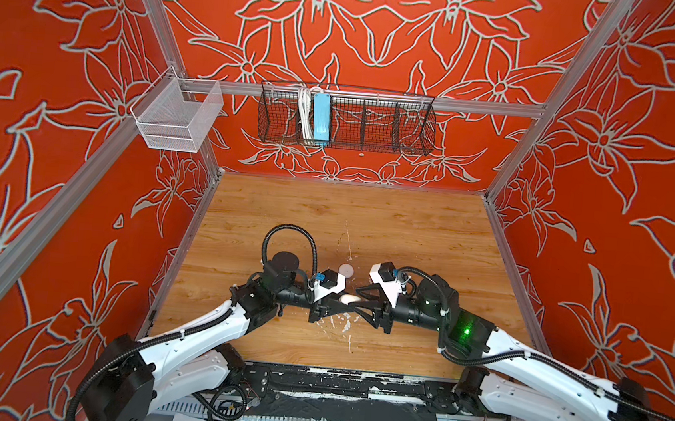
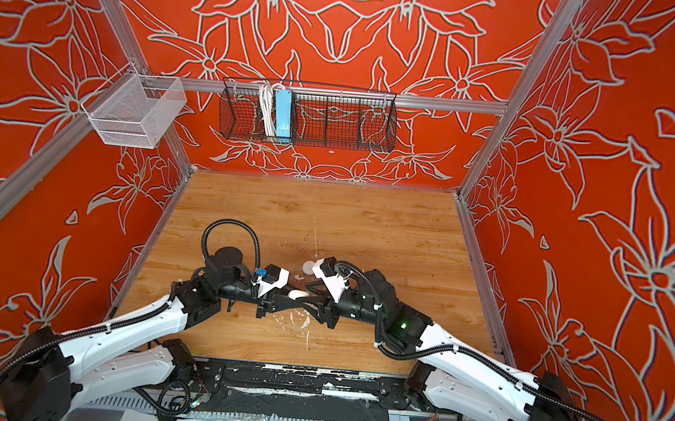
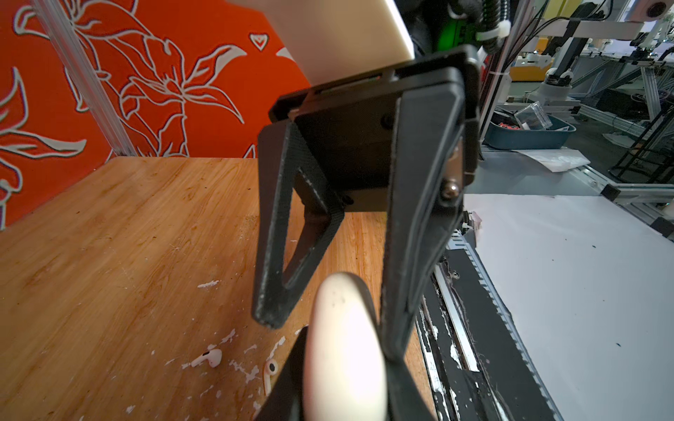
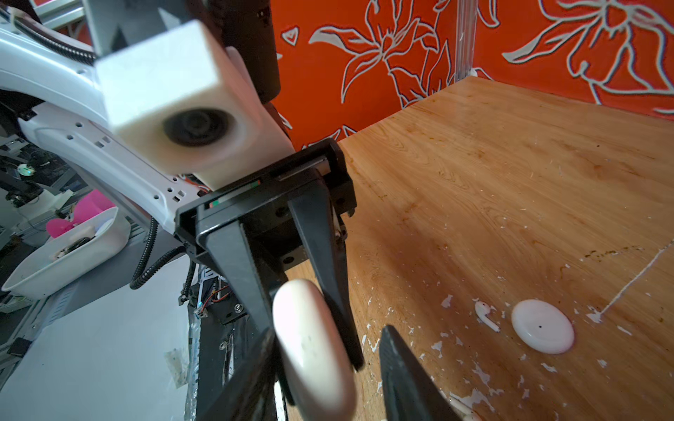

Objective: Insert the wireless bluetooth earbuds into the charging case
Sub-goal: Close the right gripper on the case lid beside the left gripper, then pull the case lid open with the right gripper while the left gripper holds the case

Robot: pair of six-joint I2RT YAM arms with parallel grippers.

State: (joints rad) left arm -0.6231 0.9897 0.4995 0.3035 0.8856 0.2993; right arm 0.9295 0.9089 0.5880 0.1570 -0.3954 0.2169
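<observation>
- Left wrist view: the charging case (image 3: pixel 344 350), white, rounded and seen edge-on, is clamped by its broad faces in the left jaws, above the worktop (image 3: pixel 109 255).
- The right jaws stand apart on either side of the case's free end. One finger looks to touch it, and the other is clear.
- One earbud (image 3: pixel 208 358) and a second earbud (image 3: pixel 270 369) lie on the worktop nearby among white paint flecks. The right wrist view shows an earbud (image 4: pixel 485 314) just beside a round white disc (image 4: pixel 542 326).
- The case looks light, stiff and glossy, so it is likely to slip or twist. Its broad faces should give the best hold, with the lid end left free.
- The earbuds probably weigh almost nothing and skid easily, so pinching across the stem seems safest.
</observation>
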